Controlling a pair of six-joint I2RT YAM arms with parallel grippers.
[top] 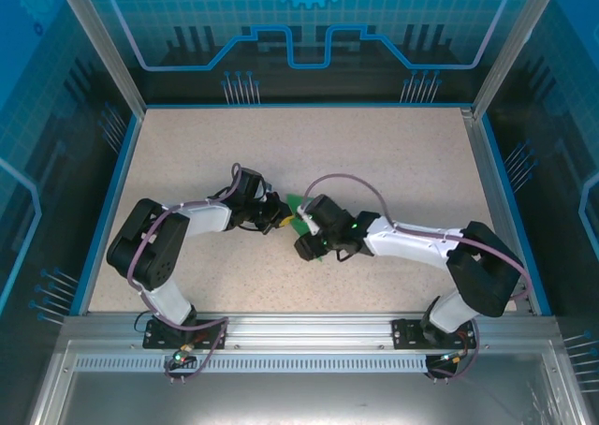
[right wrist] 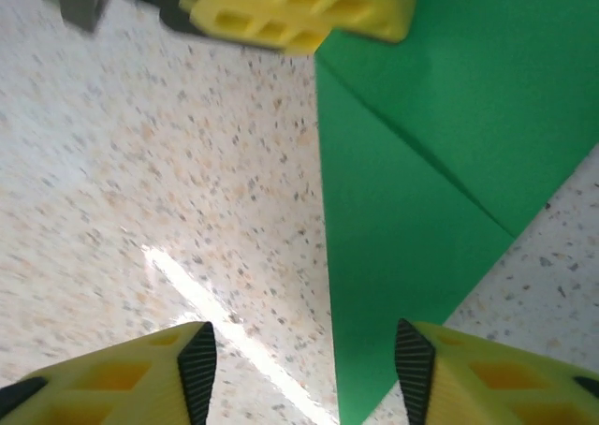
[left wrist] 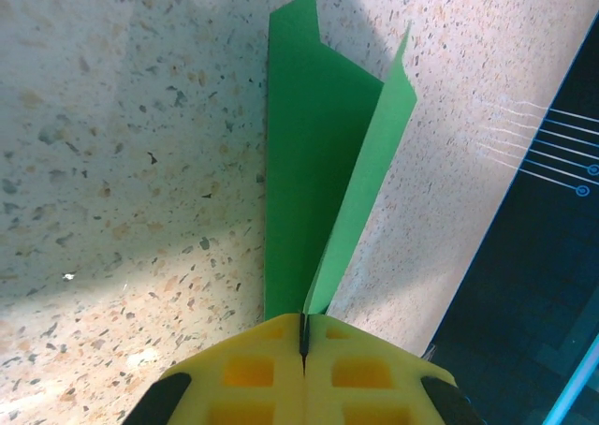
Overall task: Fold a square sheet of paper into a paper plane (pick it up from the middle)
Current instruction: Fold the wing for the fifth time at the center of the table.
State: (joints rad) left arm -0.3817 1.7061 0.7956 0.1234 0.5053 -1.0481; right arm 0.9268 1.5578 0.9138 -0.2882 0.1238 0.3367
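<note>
Paper plane (left wrist: 323, 163), half-formed at mid-table (top: 393, 153), is pinched at its crease by the clenched left gripper (left wrist: 304, 336); right gripper (right wrist: 306, 350), jaws apart at its 4 o'clock and seemingly untouching, should press the raised flap squarely.

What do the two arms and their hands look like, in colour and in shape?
Left arm and right arm: white links, bulky black joints, a lilac cable along each. Left hand and right hand: blocky yellow fingers with square hollows, black ribbed pads.
</note>
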